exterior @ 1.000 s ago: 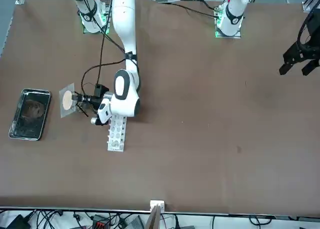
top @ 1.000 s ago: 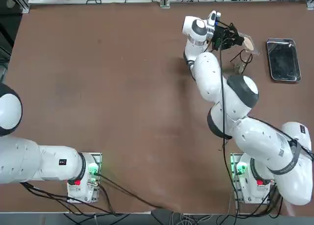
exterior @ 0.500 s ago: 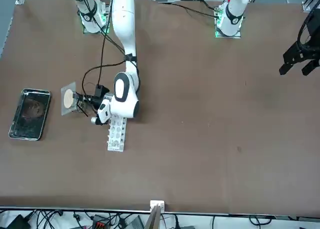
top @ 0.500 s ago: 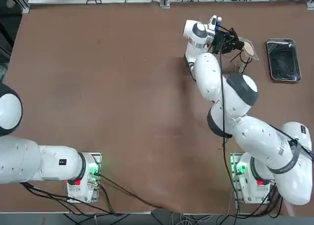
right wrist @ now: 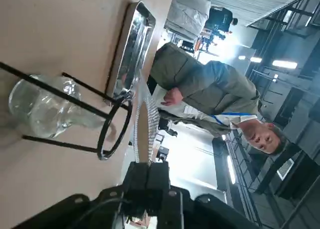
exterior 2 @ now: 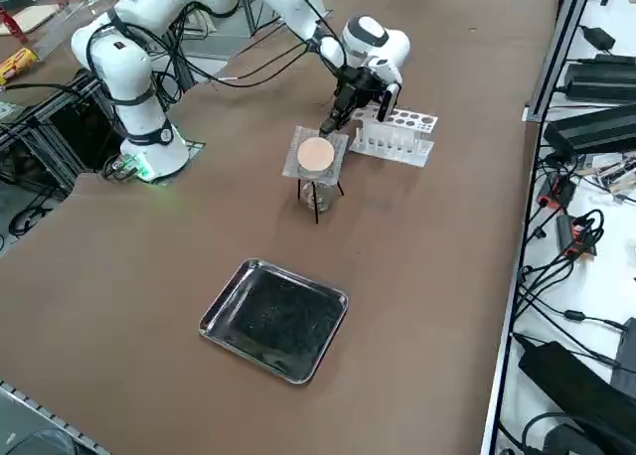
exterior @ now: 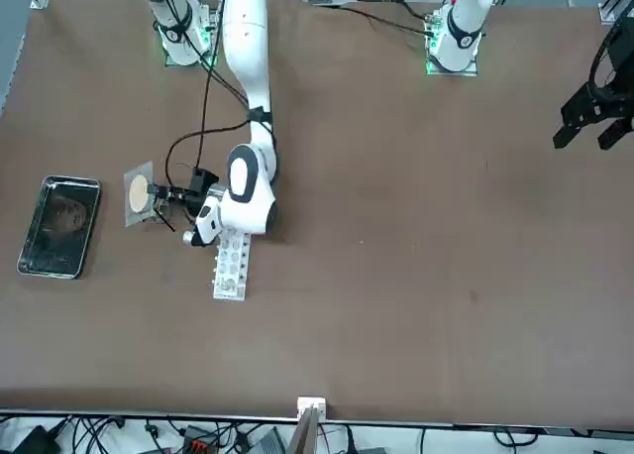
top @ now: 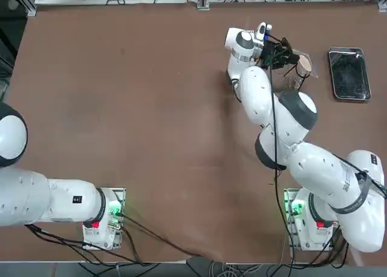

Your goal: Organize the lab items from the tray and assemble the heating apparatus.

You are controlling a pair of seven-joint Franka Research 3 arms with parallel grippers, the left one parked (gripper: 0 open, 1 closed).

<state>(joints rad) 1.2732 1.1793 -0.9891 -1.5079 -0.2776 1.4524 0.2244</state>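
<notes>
Mesh: grey, tan-centred, pinched edge-on in my end effector.
Stand: below, over burner.
Do: level mesh, centre, lower gently.

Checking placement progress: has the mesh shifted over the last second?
Yes. In the front view the mesh, held by the right end effector, moved up the picture and slightly away from the tray.

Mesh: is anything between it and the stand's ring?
Nothing visible does. The right gripper holds the mesh by its edge just off the stand ring, with only an open gap between them. The burner sits lower, inside the legs.
</notes>
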